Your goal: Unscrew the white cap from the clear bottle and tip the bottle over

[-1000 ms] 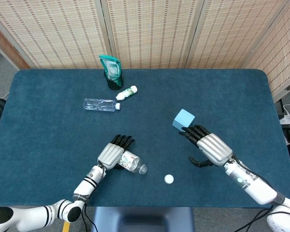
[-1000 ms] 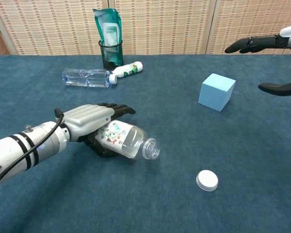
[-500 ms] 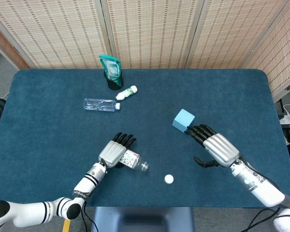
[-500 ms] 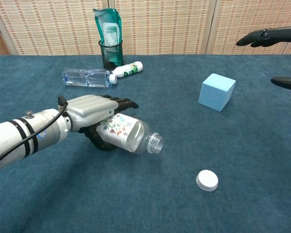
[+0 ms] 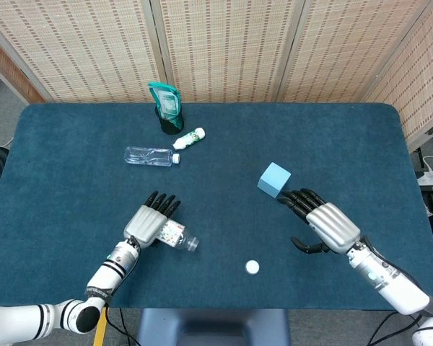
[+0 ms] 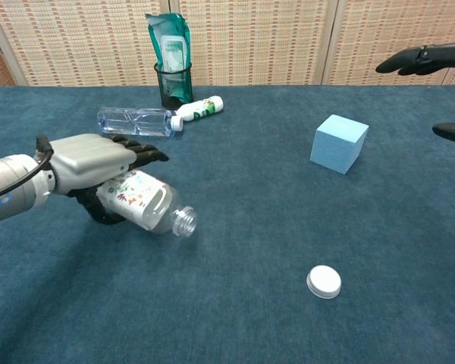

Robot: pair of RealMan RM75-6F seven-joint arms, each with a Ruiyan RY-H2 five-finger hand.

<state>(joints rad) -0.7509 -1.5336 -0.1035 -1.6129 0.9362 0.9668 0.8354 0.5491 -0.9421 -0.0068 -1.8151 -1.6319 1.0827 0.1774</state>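
Its cap [image 6: 324, 281] lay apart on the counter [image 6: 235, 318], and the bottle [image 6: 146, 202] was tipped on its side at the near left, open neck toward the middle, the left hand [image 6: 95, 161] clasping its body, while the right hand [image 5: 325, 225] hovered empty, fingers spread, beside the cube [image 5: 274, 179].

Left hand [image 5: 146, 225] grips clear bottle [image 5: 175, 236] tipped on its side, neck pointing right. White cap [image 5: 252, 267] lies apart on tabletop [image 5: 72, 173], near edge. Right hand [image 5: 325, 225], fingers spread, empty, just beside blue cube [image 5: 274, 179].
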